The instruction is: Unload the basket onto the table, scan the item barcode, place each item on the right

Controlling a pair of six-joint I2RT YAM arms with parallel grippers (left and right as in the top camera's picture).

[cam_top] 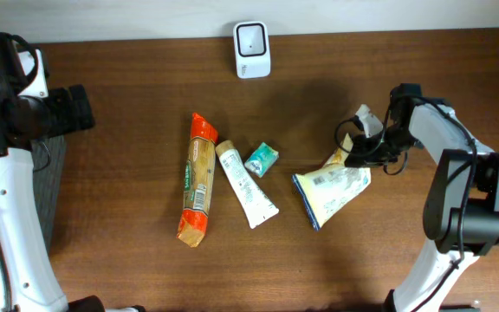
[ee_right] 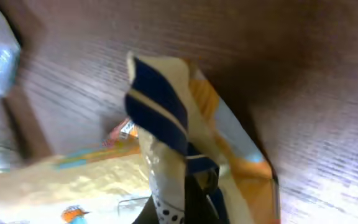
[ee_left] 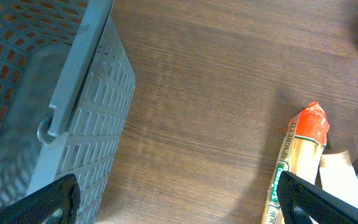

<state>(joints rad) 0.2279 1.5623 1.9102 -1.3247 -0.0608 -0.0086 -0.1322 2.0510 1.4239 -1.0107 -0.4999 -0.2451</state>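
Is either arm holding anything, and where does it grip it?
The right gripper pinches the bag by a corner of its sealed end; the left gripper holds nothing.

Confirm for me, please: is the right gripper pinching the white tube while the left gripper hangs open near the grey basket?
Not quite. The overhead view shows the right gripper shut on a corner of the yellow-and-white bag, not the white tube, which lies apart, untouched. The left gripper does hang open near the grey basket.
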